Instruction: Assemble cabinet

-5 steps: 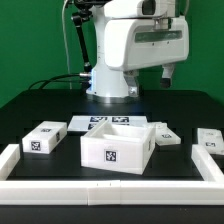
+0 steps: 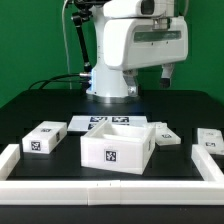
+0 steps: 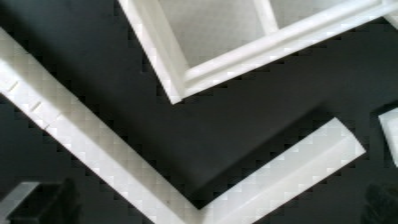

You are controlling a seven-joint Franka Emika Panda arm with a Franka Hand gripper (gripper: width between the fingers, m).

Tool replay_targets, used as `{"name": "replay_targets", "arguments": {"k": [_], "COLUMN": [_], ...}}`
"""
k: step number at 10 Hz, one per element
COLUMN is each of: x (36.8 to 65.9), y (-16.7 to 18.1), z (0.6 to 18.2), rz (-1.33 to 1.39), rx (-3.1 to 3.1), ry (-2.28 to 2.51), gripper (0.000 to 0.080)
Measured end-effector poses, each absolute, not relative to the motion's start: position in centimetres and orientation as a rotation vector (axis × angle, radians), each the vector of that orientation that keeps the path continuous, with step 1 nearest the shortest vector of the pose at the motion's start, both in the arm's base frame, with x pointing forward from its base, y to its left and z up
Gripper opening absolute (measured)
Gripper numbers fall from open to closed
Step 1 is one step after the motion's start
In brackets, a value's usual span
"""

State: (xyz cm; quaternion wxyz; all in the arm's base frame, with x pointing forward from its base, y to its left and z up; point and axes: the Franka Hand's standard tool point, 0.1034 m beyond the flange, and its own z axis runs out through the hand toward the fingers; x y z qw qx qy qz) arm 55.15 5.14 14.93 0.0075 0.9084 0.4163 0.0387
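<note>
End effector (image 2: 168, 76) — well above cabinet (image 2: 117, 148)

Cabinet box (image 2: 115, 150) is set mid-table (image 2: 40, 100), open side up, just behind the front run of the border rail (image 2: 110, 188). Marker board (image 2: 100, 122) is laid flat directly behind it, between it and the robot base (image 2: 112, 80). One drawer block (image 2: 45, 138) is placed apart on the exterior view's left. A second block (image 2: 164, 134) is placed near the rear corner on the exterior view's right. A third block (image 2: 209, 137) is found further right, by the rail's side run. In the wrist view, a gap is seen between cabinet box and border rail.
</note>
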Motion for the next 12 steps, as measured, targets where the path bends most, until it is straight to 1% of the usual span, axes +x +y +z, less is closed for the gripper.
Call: {"name": "replay_targets", "arguments": {"k": [3, 5, 6, 8, 12], "x": [55.1, 53.0, 52.1, 50.8, 50.9], "y": [5.1, 5.4, 5.5, 5.6, 5.5], "z": [14.9, 13.8, 13.1, 11.2, 11.3], "rz": [0.123, 0.147, 0.114, 0.027, 0.03], "rx": [2.828, 2.719, 2.669, 2.593, 2.604], "ry": [1.32, 1.492, 1.59, 1.748, 1.731], "gripper": [0.0798, 0.0798, 0.0798, 0.0798, 0.0798]}}
